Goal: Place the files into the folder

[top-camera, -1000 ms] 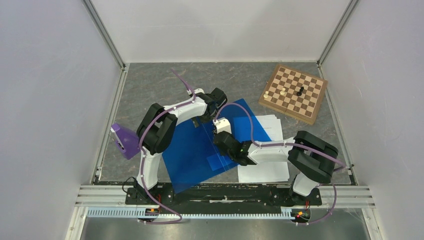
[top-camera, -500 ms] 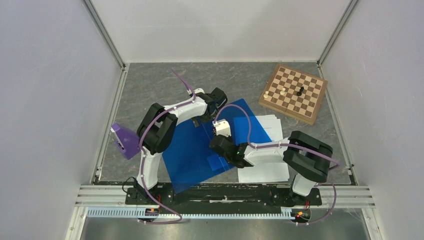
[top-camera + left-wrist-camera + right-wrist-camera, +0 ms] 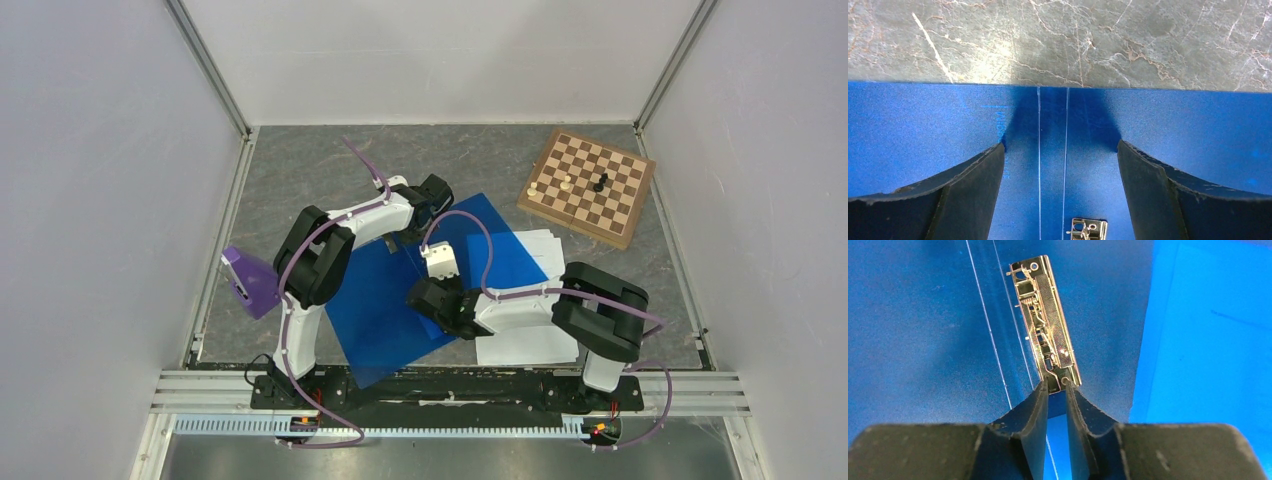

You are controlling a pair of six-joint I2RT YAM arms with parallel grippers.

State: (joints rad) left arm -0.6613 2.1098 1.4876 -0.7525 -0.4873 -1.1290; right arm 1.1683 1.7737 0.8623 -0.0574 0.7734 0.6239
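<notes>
The blue folder (image 3: pixel 378 310) lies open on the desk (image 3: pixel 300 170), the left end effector (image 3: pixel 1060 145) spread wide over its far edge, the right end effector (image 3: pixel 1057 385) almost pressed together at the near end of its metal clip (image 3: pixel 1048 325), the files (image 3: pixel 525 348) just right of it.

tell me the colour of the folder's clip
Shiny gold-toned metal clip, clearest in the right wrist view.

White arm links (image 3: pixel 520 305), black joints (image 3: pixel 315 255), purple cables (image 3: pixel 487 240), matte black pincer fingers (image 3: pixel 963 195)
</notes>
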